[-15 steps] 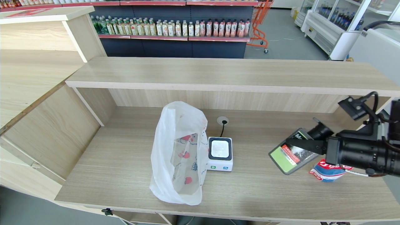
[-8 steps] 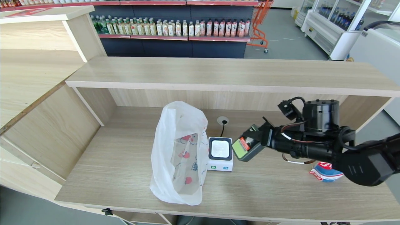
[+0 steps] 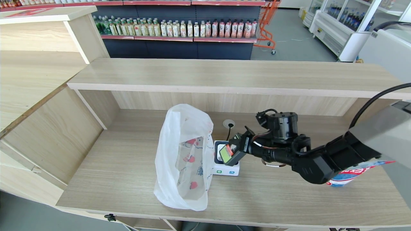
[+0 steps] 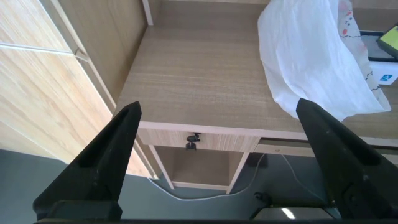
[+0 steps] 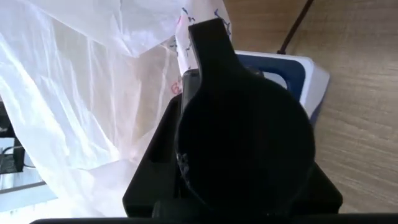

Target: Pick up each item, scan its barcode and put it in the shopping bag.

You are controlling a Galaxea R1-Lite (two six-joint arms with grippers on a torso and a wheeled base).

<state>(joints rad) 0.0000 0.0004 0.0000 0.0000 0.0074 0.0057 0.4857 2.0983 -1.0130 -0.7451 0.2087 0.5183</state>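
Note:
My right gripper is shut on a flat dark packet with a green and red label, held tilted just above the white and blue scanner. In the right wrist view the packet is a dark shape in front of the scanner and the shopping bag. The white plastic shopping bag stands open just left of the scanner. A blue, red and white snack bag lies at the counter's right, partly behind my right arm. My left gripper hangs open and holds nothing, off the counter's front edge, near the bag.
The scanner's cable runs to a round grommet behind it. A raised wooden shelf borders the counter at the back and a wooden side wall closes its left. Bare counter lies left of the bag and in front of the scanner.
My right arm has carried the packet leftward from the counter's right side to just over the scanner. The shopping bag and scanner stay put.

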